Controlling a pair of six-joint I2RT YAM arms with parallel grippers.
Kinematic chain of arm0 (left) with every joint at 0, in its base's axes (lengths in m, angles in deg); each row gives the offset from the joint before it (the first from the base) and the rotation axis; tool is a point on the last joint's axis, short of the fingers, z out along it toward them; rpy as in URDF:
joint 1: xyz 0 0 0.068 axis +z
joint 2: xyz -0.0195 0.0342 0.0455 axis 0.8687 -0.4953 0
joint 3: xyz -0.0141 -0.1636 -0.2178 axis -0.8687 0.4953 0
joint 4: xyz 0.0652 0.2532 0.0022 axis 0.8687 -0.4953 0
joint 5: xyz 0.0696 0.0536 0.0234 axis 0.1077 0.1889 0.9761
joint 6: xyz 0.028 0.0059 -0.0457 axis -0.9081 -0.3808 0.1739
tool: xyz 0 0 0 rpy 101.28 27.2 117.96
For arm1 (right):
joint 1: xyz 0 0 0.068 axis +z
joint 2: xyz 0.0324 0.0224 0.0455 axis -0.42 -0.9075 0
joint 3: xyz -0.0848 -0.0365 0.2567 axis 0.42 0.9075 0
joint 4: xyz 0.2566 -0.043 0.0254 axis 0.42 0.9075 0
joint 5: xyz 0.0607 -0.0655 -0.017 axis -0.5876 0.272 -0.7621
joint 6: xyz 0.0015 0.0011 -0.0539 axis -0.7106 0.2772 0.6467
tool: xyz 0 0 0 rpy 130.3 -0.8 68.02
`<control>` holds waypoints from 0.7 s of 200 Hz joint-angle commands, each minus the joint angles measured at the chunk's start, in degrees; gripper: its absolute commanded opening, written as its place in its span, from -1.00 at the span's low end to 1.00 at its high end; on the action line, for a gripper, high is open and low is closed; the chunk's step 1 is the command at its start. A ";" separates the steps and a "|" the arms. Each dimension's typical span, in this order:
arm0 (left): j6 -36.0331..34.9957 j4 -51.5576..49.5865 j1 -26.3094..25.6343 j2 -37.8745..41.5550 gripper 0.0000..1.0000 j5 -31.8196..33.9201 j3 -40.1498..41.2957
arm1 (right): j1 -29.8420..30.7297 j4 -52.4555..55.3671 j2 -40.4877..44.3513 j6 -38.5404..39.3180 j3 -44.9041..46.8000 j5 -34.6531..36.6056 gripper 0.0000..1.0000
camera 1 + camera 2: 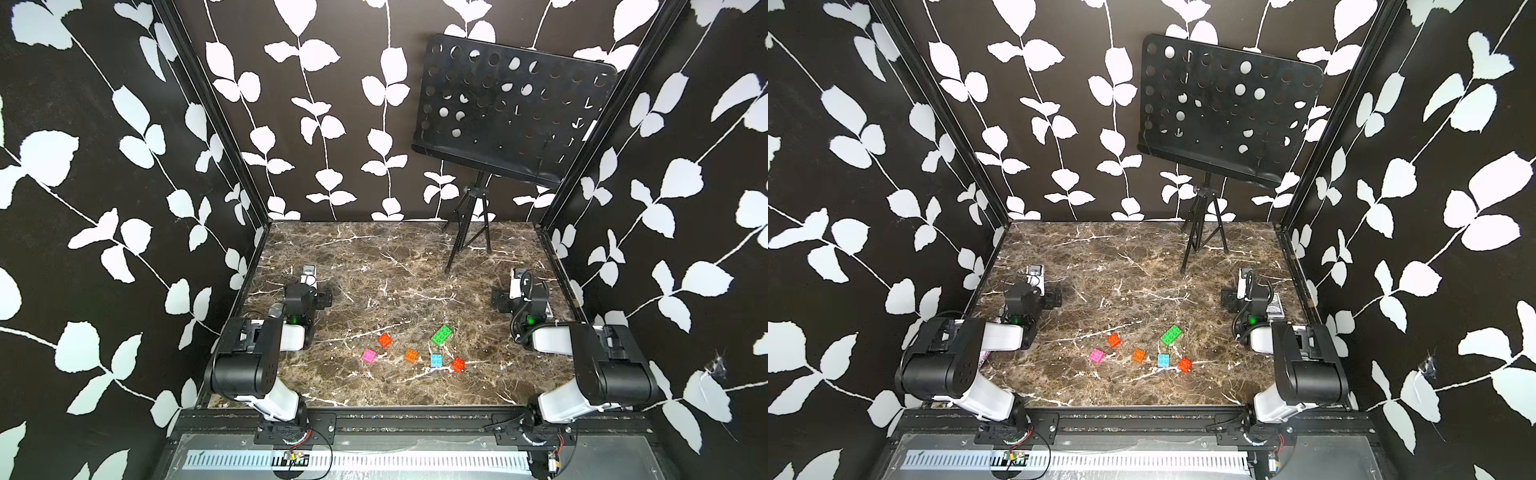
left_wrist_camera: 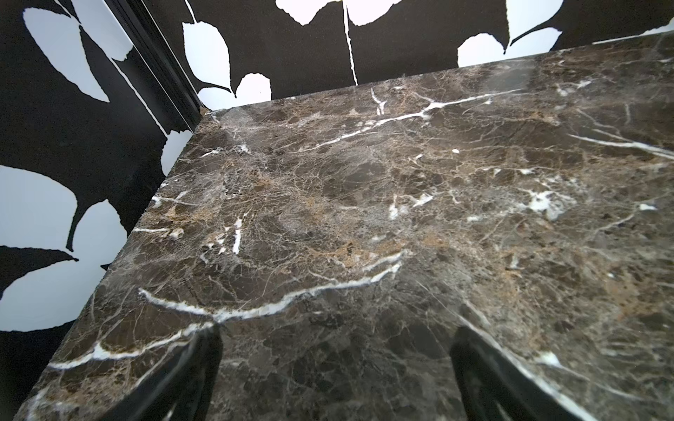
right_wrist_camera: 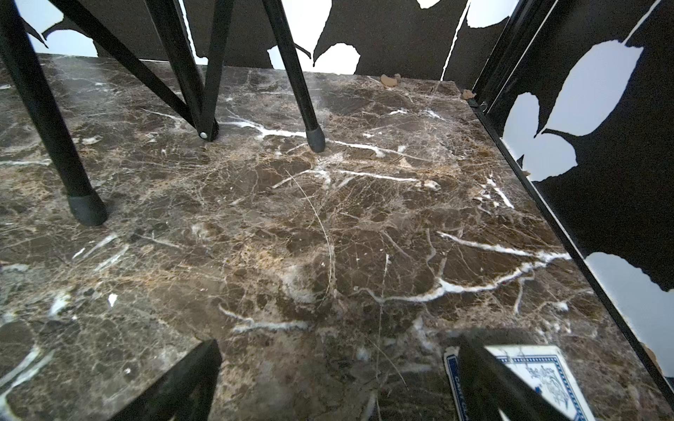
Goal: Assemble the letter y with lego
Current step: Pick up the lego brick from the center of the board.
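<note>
Several loose lego bricks lie apart on the marble table [image 1: 374, 257], near its front, in both top views: pink [image 1: 368, 356], red [image 1: 385, 340], orange [image 1: 411, 355], light blue [image 1: 436, 360], a second red [image 1: 458, 365] and a longer green one [image 1: 441, 335]. No letter y is in view. My left gripper [image 2: 335, 350] rests at the table's left side, open over bare marble. My right gripper [image 3: 339, 350] rests at the right side, open, with nothing between its fingers. Both stand well behind the bricks, and neither wrist view shows a brick.
A black perforated music stand [image 1: 511, 112] on a tripod stands at the back right; its legs [image 3: 84, 207] stand ahead of the right gripper. A blue-backed playing card [image 3: 539, 379] lies under the right gripper's outer finger. Leaf-patterned walls enclose three sides of the table.
</note>
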 commanded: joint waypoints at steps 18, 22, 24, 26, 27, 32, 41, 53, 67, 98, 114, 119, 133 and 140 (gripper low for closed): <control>0.18 0.01 0.11 1.12 0.99 -0.09 0.02 | 0.14 -2.37 0.50 0.56 0.00 0.46 0.98; 0.20 0.01 0.03 1.12 0.98 -0.10 0.05 | 0.14 -2.42 0.51 0.56 -0.04 0.53 0.98; 0.19 0.04 0.04 1.12 0.98 -0.04 0.04 | 0.14 -2.38 0.51 0.56 -0.03 0.44 0.98; 0.16 0.07 0.11 1.12 0.98 -0.09 0.04 | 0.14 -2.39 0.51 0.54 -0.01 0.48 0.98; 0.16 0.07 0.11 1.12 0.98 -0.06 0.00 | 0.14 -2.36 0.51 0.51 -0.01 0.49 0.98; 0.21 0.03 0.13 1.12 0.98 -0.09 0.00 | 0.20 -2.37 0.51 0.56 -0.01 0.49 0.98; 0.22 0.08 0.08 1.12 0.98 -0.13 -0.03 | 0.14 -2.38 0.51 0.52 0.00 0.43 0.98; 0.16 0.12 0.10 1.04 0.98 -0.09 0.04 | 0.19 -2.41 0.51 0.52 -0.05 0.49 0.98; -0.10 1.76 0.15 0.41 0.98 -0.04 0.30 | 0.19 -2.39 0.51 0.54 -0.03 0.42 0.98; -0.19 2.21 0.10 0.32 0.98 -0.06 0.30 | 0.19 -2.35 0.49 0.51 -0.03 0.47 0.98; -0.13 2.34 0.11 0.26 0.98 -0.03 0.26 | 0.14 -2.40 0.44 0.50 -0.01 0.52 0.98; -0.17 2.35 0.17 0.24 0.98 0.01 0.30 | 0.20 -2.36 0.40 0.54 -0.04 0.48 0.98; -0.22 2.49 0.04 0.15 0.98 0.13 0.33 | 0.14 -2.27 0.42 0.51 -0.09 0.54 0.98; -0.29 2.60 0.12 0.15 0.98 0.09 0.33 | 0.14 -2.25 0.42 0.54 -0.04 0.49 0.98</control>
